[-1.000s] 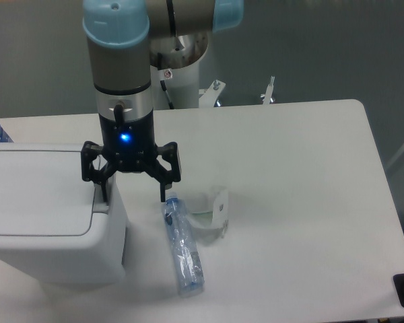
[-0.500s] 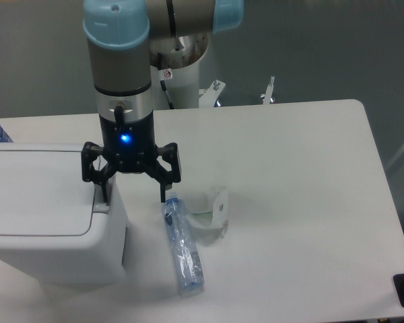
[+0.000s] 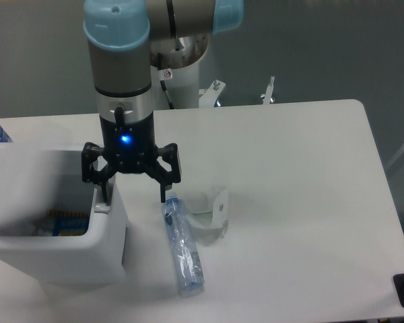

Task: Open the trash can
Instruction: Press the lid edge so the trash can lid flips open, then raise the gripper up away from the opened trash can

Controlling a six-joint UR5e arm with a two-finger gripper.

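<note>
Trash can: the large white boxy plastic trash can (image 3: 60,259) with rounded corners stands at the near left of the surface. Its top is open and the inside is visible; the flat lid is not clearly seen in this view.
Contents: some small coloured items (image 3: 60,221), orange and blue, lie at the bottom of the bin; what they are I cannot tell.
Push tab: a small grey tab (image 3: 102,208) sits on the right edge of the bin's rim.
End effector: the black two-finger end effector (image 3: 132,195) hangs over the right edge of the bin, its fingers spread wide and holding nothing. The left finger (image 3: 105,192) comes down at the tab; the right finger is outside the bin, just above the bottle's cap.
Bottle: a clear plastic bottle (image 3: 184,247) lies on its side just right of the bin.
Clear piece: a curved transparent plastic piece (image 3: 214,214) lies beside the bottle, on its right.
Surface: the white surface (image 3: 303,202) carries all of these.
</note>
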